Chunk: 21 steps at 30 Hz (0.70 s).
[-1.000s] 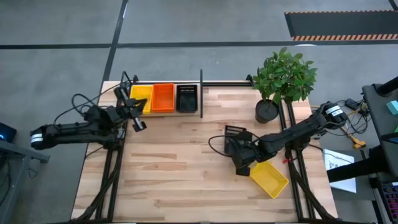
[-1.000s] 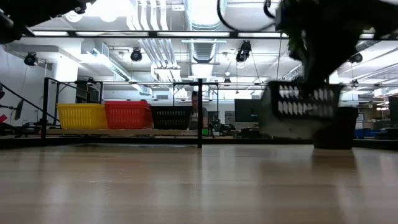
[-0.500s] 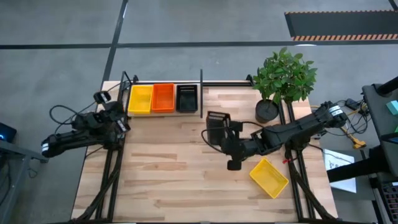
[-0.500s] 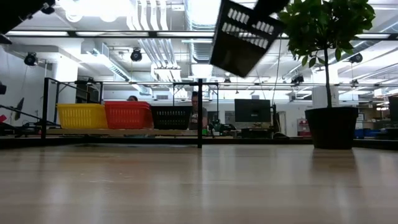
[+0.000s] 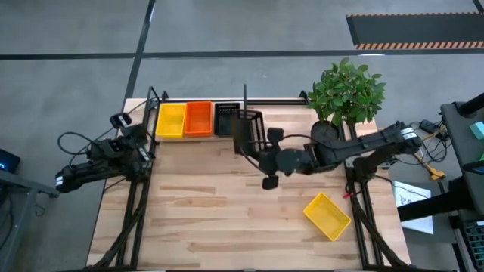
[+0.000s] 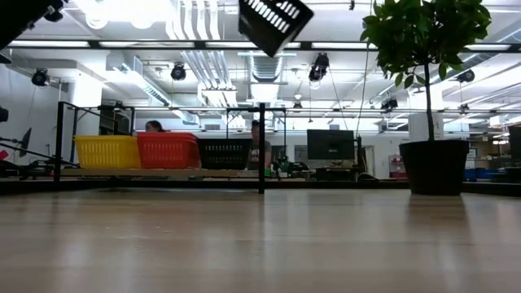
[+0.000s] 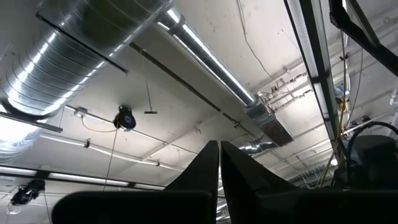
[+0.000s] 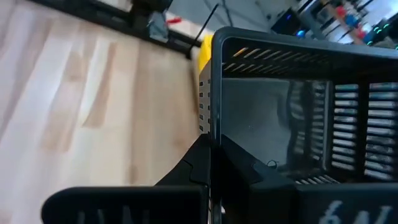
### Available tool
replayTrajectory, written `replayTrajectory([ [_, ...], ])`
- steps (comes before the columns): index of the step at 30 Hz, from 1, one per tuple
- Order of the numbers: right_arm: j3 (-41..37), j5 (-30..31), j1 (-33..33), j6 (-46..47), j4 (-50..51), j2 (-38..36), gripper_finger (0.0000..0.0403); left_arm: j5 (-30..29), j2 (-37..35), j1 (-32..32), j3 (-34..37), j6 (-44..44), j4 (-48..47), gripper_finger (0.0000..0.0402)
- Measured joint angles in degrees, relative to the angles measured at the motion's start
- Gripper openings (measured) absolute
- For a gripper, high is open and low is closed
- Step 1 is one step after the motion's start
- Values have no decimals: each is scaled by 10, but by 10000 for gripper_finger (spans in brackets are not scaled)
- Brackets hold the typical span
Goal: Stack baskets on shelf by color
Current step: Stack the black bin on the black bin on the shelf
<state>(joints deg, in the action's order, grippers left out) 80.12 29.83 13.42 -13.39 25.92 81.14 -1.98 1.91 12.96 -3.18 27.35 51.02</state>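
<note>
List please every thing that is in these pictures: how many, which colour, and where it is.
Shelf baskets: three, yellow, orange, black, side by side on the shelf.
Carried basket: one, black, in the air near the shelf's post.
Loose basket: one, yellow, on the table's near right part.
Shelf: one, light wood with black rails, along the table's far edge.
Plant: one, green in a black pot, far right of the table.
Table: one, light wood.
People: two, partly seen behind the shelf in the low view.
Right hand: shut on the carried basket's wall.
Left hand: shut, at the table's left edge.
</note>
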Motion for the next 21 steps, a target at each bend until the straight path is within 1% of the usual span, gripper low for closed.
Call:
replayTrajectory([
  [5,-1,-6,-28,-54,-60,0,9,0,1,0,0,0,0,0],
  [7,-1,-39,-42,-65,-79,2,9,0,1,0,0,0,0,0],
  [10,1,-108,-67,-73,-107,16,9,0,3,0,0,0,0,0],
  [12,9,-130,-81,-79,-117,34,9,0,3,0,0,0,-1,0],
  [16,51,-134,-100,-106,-99,82,9,0,3,0,6,0,-10,0],
  [18,81,-134,-107,-127,-71,105,9,1,8,0,8,0,-27,0],
  [21,132,-134,-118,-145,-31,139,9,4,55,0,-1,-3,-37,0],
])
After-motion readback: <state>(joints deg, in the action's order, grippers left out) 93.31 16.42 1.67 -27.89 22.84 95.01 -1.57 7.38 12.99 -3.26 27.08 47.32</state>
